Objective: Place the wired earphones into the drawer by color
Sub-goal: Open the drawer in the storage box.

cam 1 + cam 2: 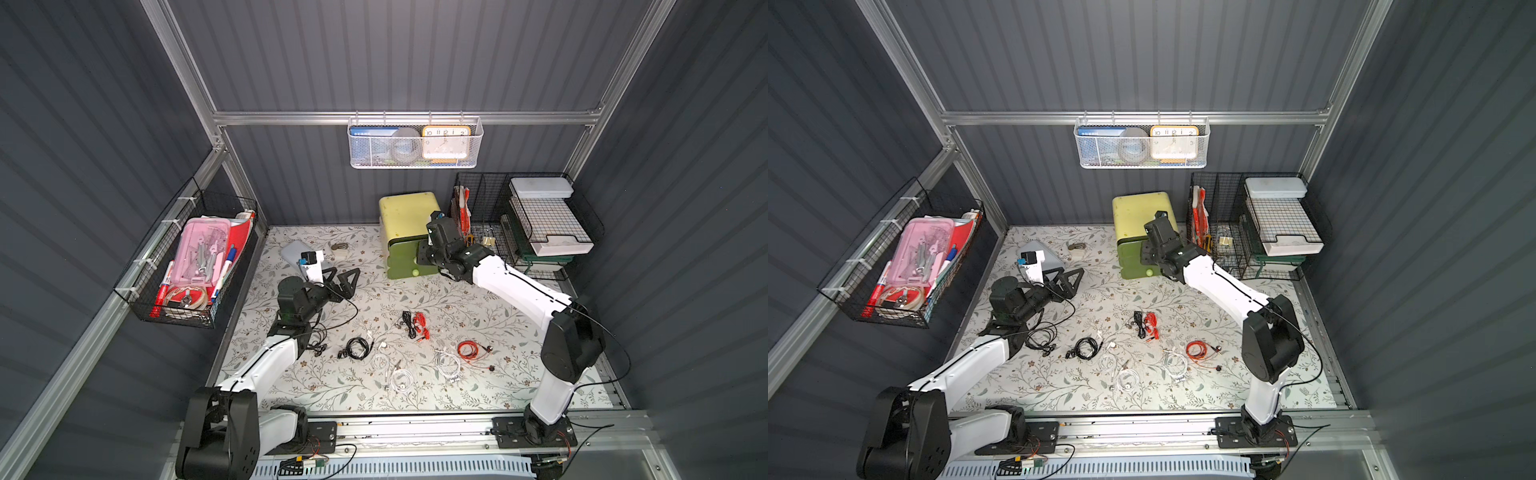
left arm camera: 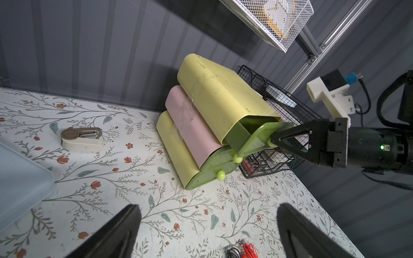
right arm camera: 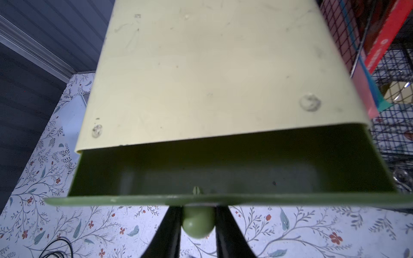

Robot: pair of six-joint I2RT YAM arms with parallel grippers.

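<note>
In a top view, the wired earphones [image 1: 358, 347] lie on the desk [image 1: 324, 386], lower middle; the left hand [image 1: 343, 282] is open. In the left wrist view, the right hand [image 2: 273, 141] holds the top drawer [image 2: 254, 138], right of middle; a hard tug could tip the box [image 2: 219, 93]. In the right wrist view, the pinched knob [image 3: 197, 223], bottom middle, could slip out.
</note>
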